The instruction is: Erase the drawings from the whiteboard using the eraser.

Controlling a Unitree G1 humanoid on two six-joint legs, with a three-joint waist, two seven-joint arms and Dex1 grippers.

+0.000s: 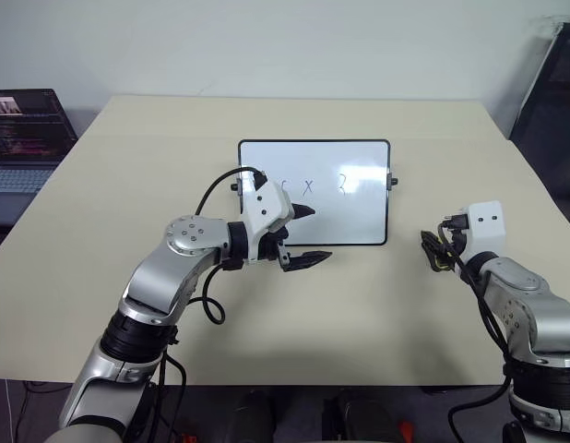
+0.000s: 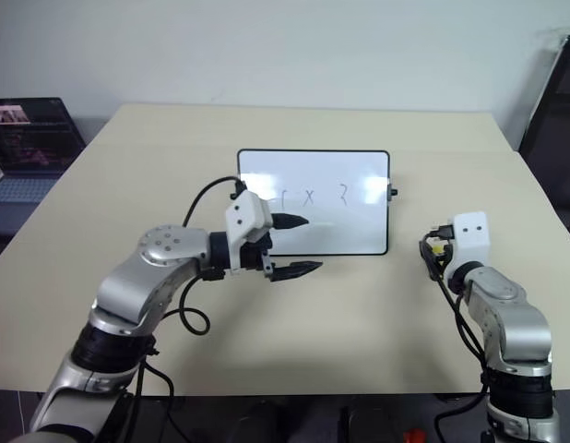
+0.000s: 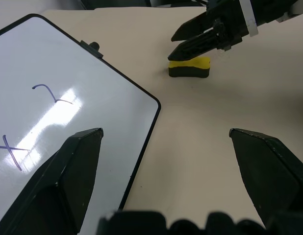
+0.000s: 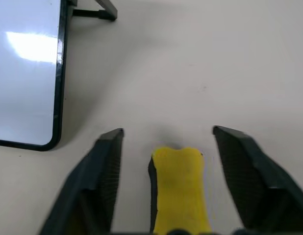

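Progress is nil, you will note: drawings [image 1: 308, 185] sit unerased on the whiteboard [image 1: 363, 226], the eraser [image 4: 178, 188] lies ungripped on the table between the spread fingers of the right gripper [image 4: 166, 142], and the left gripper [image 1: 305, 235] gapes empty over the board's near edge.

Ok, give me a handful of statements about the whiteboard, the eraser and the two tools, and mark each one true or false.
1. The drawings are on the whiteboard unerased. True.
2. The right tool is clamped on the eraser. False: its fingers stand open on either side of the eraser, with gaps showing.
3. The eraser lies on the table beside the whiteboard, not on it. True.
4. The left tool holds the eraser. False: it is open and holds nothing, hovering at the board's near edge.
5. The eraser is blue. False: it is yellow with a black part.
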